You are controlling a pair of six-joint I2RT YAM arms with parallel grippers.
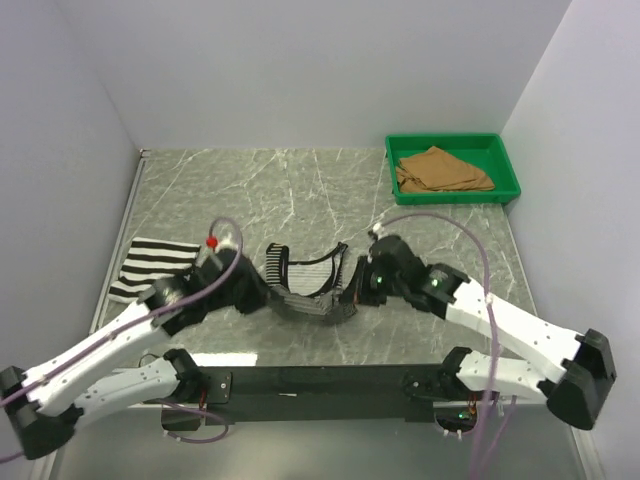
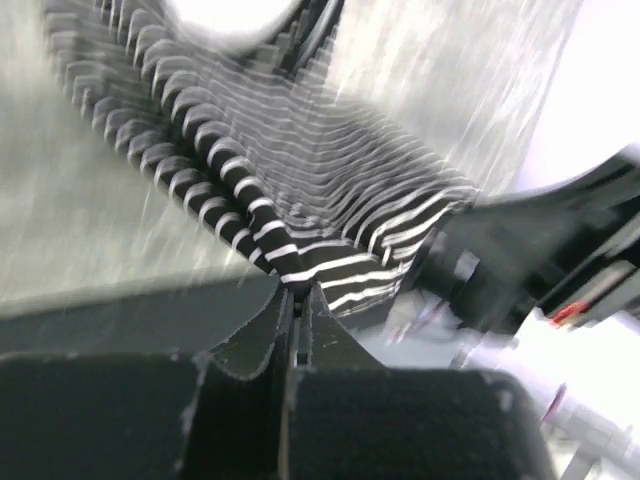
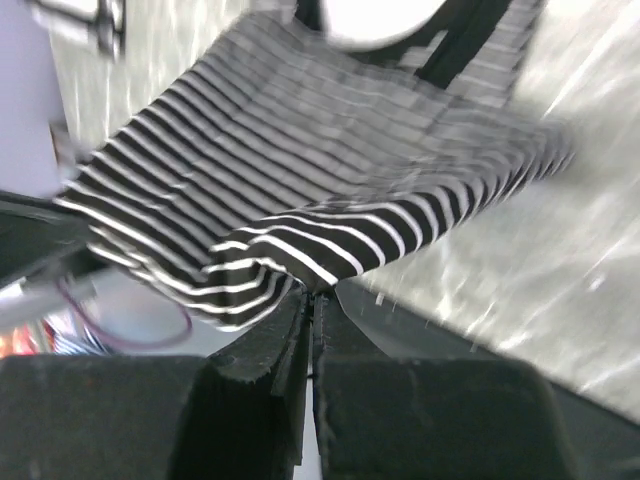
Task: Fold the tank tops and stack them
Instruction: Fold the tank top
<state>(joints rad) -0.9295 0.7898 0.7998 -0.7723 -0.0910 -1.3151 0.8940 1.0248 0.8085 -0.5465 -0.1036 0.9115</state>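
Observation:
A thin-striped black-and-white tank top (image 1: pixel 307 283) hangs slack between my two grippers above the middle of the table. My left gripper (image 1: pixel 262 290) is shut on its left edge, and in the left wrist view the cloth (image 2: pixel 300 190) runs out from the pinched fingertips (image 2: pixel 296 290). My right gripper (image 1: pixel 352 292) is shut on the right edge; the striped cloth (image 3: pixel 300 190) spreads away from its closed tips (image 3: pixel 312 294). A wide-striped tank top (image 1: pixel 150 264) lies folded flat at the table's left. The tan-brown tank top (image 1: pixel 440 170) sits crumpled in the green tray (image 1: pixel 452 145).
The green tray stands at the back right corner against the wall. White walls close in the marble table (image 1: pixel 300 190) on the left, back and right. A purple cable (image 1: pixel 470 235) loops above the right arm.

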